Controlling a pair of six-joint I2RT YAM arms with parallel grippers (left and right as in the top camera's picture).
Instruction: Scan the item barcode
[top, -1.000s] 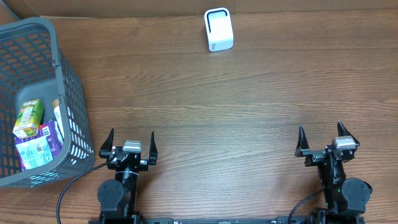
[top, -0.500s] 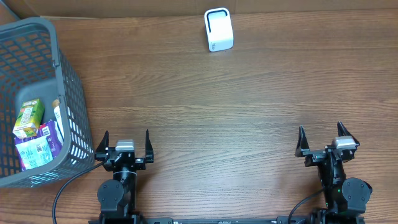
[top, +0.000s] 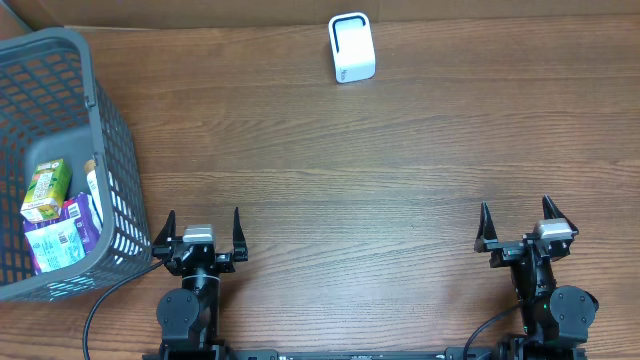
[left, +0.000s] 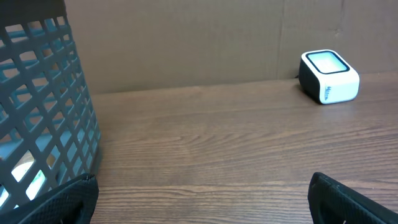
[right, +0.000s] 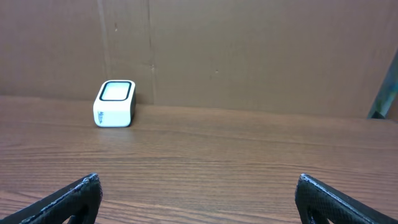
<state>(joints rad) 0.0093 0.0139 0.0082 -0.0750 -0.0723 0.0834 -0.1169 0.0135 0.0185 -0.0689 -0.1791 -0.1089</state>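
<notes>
scanner (top: 352, 47): marking illegible | green carton (top: 46, 190) in basket (top: 118, 170): print unreadable

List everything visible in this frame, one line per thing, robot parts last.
table: 1, brown wood grain, fills the overhead view
basket: 1, grey mesh, left edge of the table
carton: 1, green, inside the basket
packet: 1, purple with a white label, inside the basket, nearer the robot than the carton
third item: 1, white and orange, inside the basket by its right wall, mostly hidden
scanner: 1, white with black trim, far edge, near centre
cardboard wall: 1, brown, behind the table
left claw: 1, black, open, empty, near edge beside the basket
right claw: 1, black, open, empty, near edge on the right
</notes>
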